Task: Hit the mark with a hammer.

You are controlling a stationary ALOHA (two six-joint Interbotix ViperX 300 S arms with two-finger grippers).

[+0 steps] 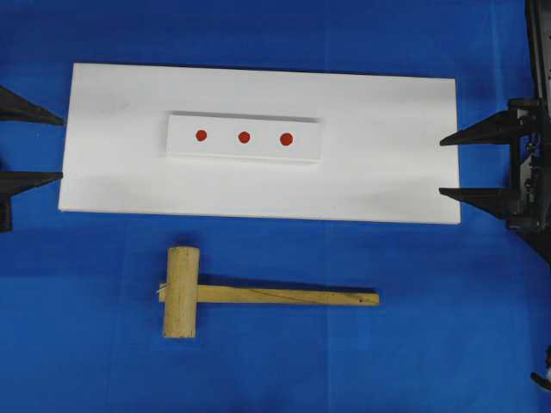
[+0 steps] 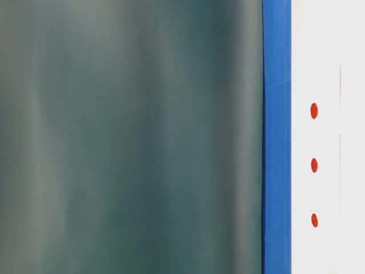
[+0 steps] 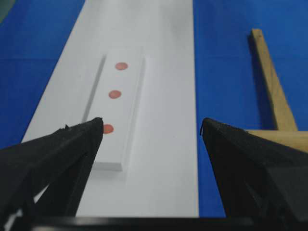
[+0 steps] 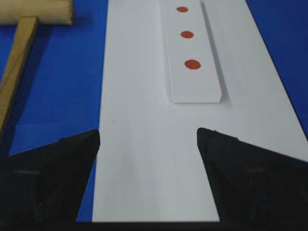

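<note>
While lying untouched well apart from both wide-open, empty grippers [image 1: 34,146] [image 1: 469,163], looks stiff and head-heavy, that hammer [image 1: 250,294] — best taken mid-handle.

A pale tan wooden hammer [image 1: 182,292] lies on the plain blue tabletop [image 1: 86,344] near its front edge. The board [image 1: 387,155] and block [image 1: 245,155] are white, carrying three red dots [image 1: 244,137]. Both grippers are black.

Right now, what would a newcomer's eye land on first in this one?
Three red dots in a row on a small white block, centred on a white board. Below it on the blue cloth lies the wooden hammer, untouched. The left gripper and right gripper wait open at the board's ends.
</note>
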